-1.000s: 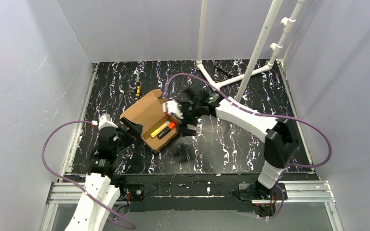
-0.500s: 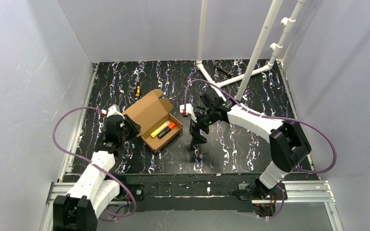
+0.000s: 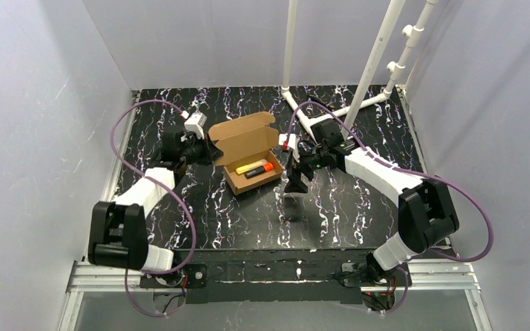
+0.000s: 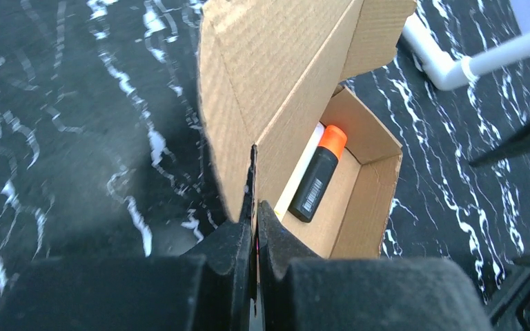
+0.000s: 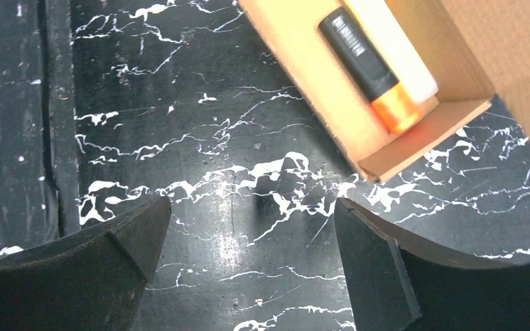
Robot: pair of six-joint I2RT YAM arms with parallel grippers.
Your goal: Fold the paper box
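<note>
The paper box [image 3: 252,155] is mostly formed. Its tray stands with all four walls up, a little toward 8 o'clock from the middle of the tabletop [image 3: 331,214]. A black marker [image 3: 261,169] with an orange cap lies in it beside a yellow marker [image 3: 250,165]. What is left, as I read it, is the closing. The lid [image 3: 243,132] stands raised along the tray's 11 o'clock side, and its side flaps and front tab are not yet tucked in.

The left arm reaches out long across the tabletop, and the left hand [image 3: 205,150] comes in at the box's 9 o'clock side. From the wrist view that hand [image 4: 254,214] is pinched tight on a thin upright edge of cardboard at the lid's end. I would say it is placed to swing the lid over.

The right arm bends in from 3 o'clock. The right hand [image 3: 297,181] hangs just beside the tray's 3 o'clock end, tipped down toward the tabletop. Its fingers [image 5: 138,231] are spread wide with only bare tabletop between them, so it holds nothing and touches nothing. The tray's corner lies just ahead of it.
</note>
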